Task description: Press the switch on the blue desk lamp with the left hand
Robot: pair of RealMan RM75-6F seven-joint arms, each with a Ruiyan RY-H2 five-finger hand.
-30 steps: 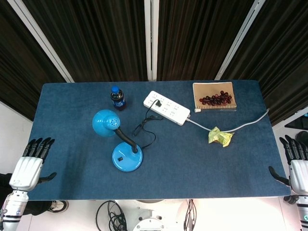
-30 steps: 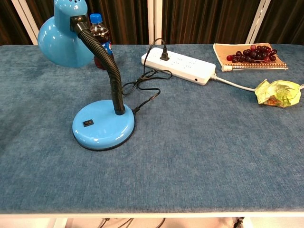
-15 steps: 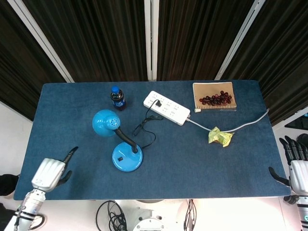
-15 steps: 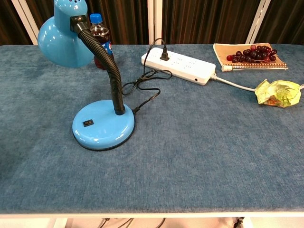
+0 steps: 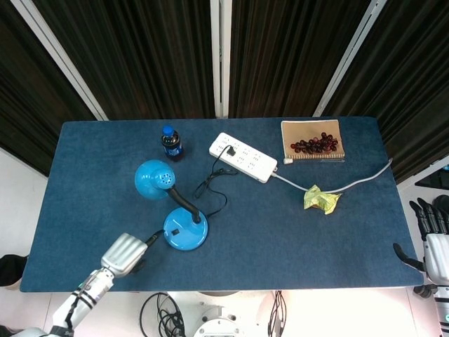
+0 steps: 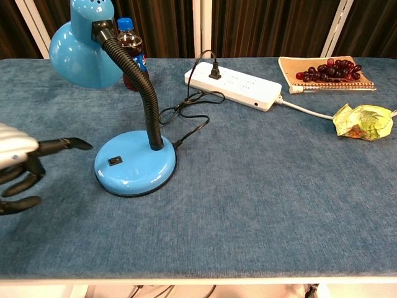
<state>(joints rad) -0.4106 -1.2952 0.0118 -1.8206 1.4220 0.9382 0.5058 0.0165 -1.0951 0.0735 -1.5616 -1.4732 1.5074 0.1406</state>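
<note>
Approach step judged in hand. Left hand empty, one finger extended, others curled, at 9 o'clock of blue desk lamp base on counter. Switch at base's 9 o'clock, not touched. Fingertip needs lowering onto switch.

The blue desk lamp is standing upright on its round base, its black gooseneck curving up to the shade; the black switch is sitting on the base.

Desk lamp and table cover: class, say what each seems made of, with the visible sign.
Desk lamp: glossy painted metal or plastic, judging by highlights on base and shade; its neck looks like ribbed black flexible tubing. Table cover: matte blue fabric with a soft, mottled nap.
</note>
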